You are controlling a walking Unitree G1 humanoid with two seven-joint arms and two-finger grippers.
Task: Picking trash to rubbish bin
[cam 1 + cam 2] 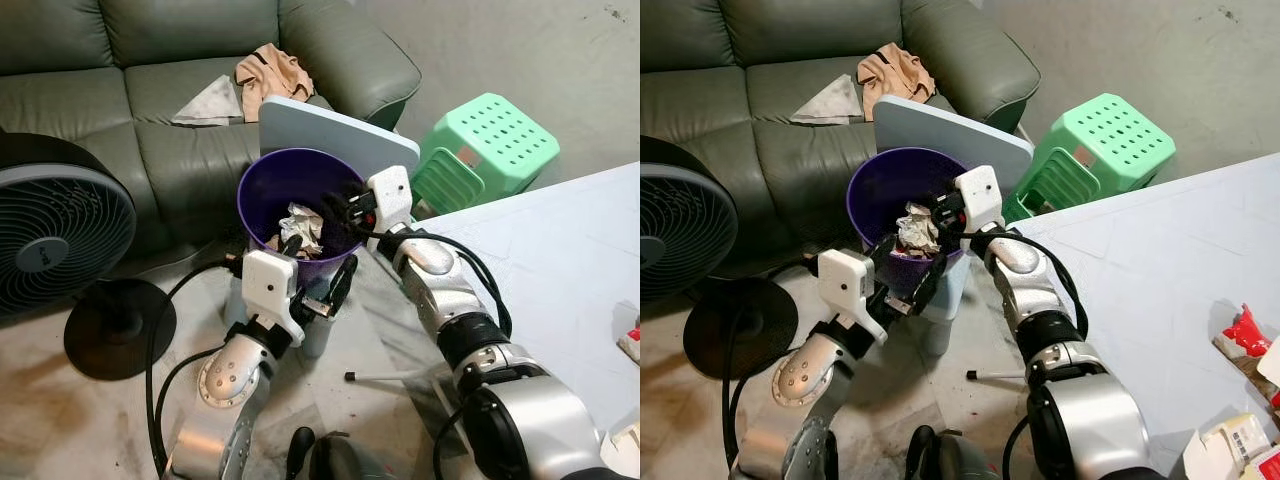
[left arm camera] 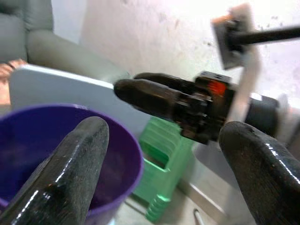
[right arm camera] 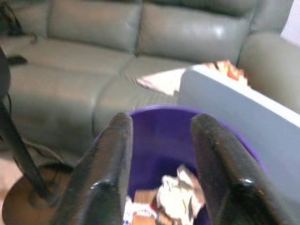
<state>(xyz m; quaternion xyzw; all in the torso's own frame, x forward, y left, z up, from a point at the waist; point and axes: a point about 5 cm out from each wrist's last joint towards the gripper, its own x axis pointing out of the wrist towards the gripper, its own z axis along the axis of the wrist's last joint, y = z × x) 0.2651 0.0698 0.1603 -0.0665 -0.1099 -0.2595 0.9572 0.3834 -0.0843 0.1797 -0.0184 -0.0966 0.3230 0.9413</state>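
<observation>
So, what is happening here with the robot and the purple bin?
The robot is bent over a purple rubbish bin in front of a grey-green sofa. Its right gripper hangs over the bin's mouth, fingers open and empty, above crumpled paper already lying inside. The left gripper is also open and empty, at the bin's near rim. More litter waits on the white table.

Grey-green leather sofa (image 1: 150, 80) along the back, a crumpled cloth (image 1: 272, 72) and a grey rag (image 1: 210, 102) on its seat. Black fan (image 1: 60, 235) on a round base, left, on worn concrete floor (image 1: 60, 420). Green plastic stool (image 1: 485, 145) against a bare grey wall (image 1: 520, 50). White tabletop (image 1: 560, 260), right.
</observation>
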